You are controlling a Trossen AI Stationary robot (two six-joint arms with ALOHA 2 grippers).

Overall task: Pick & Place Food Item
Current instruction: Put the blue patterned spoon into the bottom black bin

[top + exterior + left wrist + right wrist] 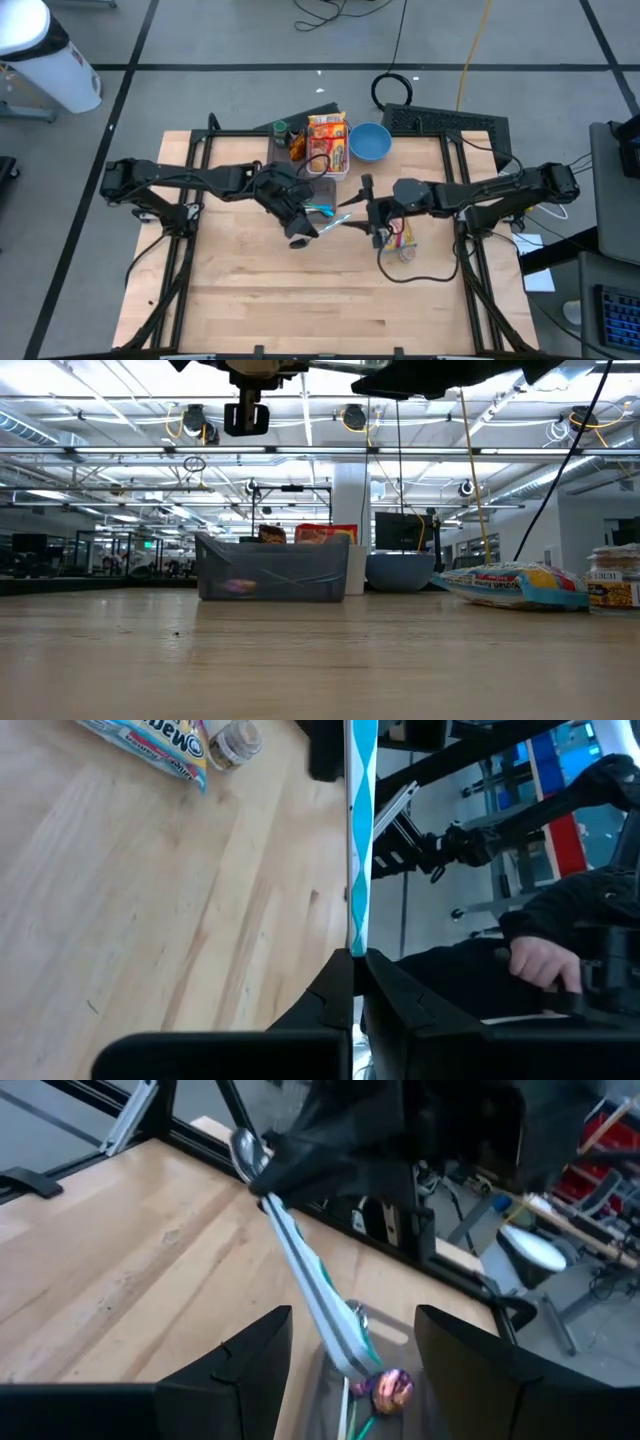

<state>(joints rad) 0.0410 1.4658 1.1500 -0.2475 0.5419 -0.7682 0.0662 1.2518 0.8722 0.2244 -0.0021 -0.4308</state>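
Step in hand looks like carry/handover: left gripper (300,226) is clamped on a spoon w/ white and teal patterned handle, seen between its fingers in left wrist view. Spoon is held off the table, mid-table, just in front of the grey bin (270,568). Right wrist view shows the same spoon held in the left arm's dark head, above a bin corner w/ a small purple item (392,1388) inside.

Right gripper (371,215) sits near the spoon's far end, jaws apart, holding nothing; spoon runs btwn the two grippers in high view, contact w/ right fingers can't be told.

Next move, prob.: either left carries spoon over the bin and lets go, or right closes on the free end first. Needs alignment w/ the thin handle; spoon is rigid.

Pose: both arms stretched inward from table sides, wrists meeting centre, both raised clear of the wood. Food: noodle pack (150,745) on table near right arm, boxes (328,142) and blue bowl (370,141) at back.
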